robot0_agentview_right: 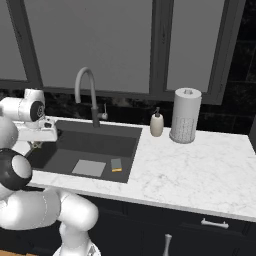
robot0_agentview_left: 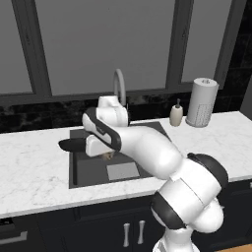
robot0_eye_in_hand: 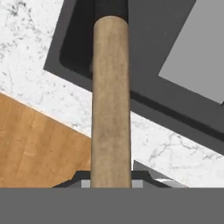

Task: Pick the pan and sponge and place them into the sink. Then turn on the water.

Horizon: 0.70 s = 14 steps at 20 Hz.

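My gripper (robot0_eye_in_hand: 111,180) is shut on the light wooden handle (robot0_eye_in_hand: 111,100) of the pan (robot0_agentview_left: 72,144). The black pan hangs above the left part of the sink (robot0_agentview_left: 74,173), and the handle runs straight up the hand view to the pan's dark body (robot0_eye_in_hand: 111,8). In the right base view the gripper (robot0_agentview_right: 36,144) hangs over the sink's (robot0_agentview_right: 100,142) left end. The yellow and grey sponge (robot0_agentview_right: 116,165) lies on the basin floor by the right wall, beside the pale drain plate (robot0_agentview_right: 89,168). The grey arched faucet (robot0_agentview_left: 118,86) stands behind the basin, and no water is running.
A paper towel roll (robot0_agentview_left: 202,102) and a soap dispenser (robot0_agentview_left: 176,114) stand on the white marble counter (robot0_agentview_left: 29,172) to the right of the sink. A window wall rises behind the faucet. Wooden floor (robot0_eye_in_hand: 35,144) shows below the counter's front edge in the hand view.
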{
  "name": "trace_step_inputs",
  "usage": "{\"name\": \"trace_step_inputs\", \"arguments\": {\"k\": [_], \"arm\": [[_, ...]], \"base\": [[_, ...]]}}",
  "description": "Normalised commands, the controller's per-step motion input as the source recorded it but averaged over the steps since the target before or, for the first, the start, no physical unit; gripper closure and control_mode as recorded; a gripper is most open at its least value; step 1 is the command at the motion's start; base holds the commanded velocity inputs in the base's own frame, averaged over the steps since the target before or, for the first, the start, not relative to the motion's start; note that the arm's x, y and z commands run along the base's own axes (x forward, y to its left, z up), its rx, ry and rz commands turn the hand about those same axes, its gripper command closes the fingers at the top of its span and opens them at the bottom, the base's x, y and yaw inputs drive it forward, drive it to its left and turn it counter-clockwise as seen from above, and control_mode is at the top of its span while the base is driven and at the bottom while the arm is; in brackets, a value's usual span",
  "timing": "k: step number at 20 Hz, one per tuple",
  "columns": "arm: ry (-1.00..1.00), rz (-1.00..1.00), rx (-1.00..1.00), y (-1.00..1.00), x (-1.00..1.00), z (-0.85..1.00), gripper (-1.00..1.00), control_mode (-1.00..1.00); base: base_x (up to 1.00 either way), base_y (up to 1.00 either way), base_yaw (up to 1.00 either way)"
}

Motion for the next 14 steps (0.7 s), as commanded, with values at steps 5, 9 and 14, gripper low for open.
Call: {"name": "trace_step_inputs", "arguments": {"k": [5, 9, 14], "arm": [[-0.12, 0.23, 0.15, -0.98, -0.32, 0.43, 1.00, -1.00], [0.00, 0.34, 0.02, -0.79, -0.17, 0.41, 1.00, -1.00], [0.00, 0.34, 0.00, -0.68, -0.03, 0.29, 1.00, -1.00]], "base": [[0.00, 0.00, 0.00], [0.00, 0.00, 0.00], [0.00, 0.00, 0.00]]}}
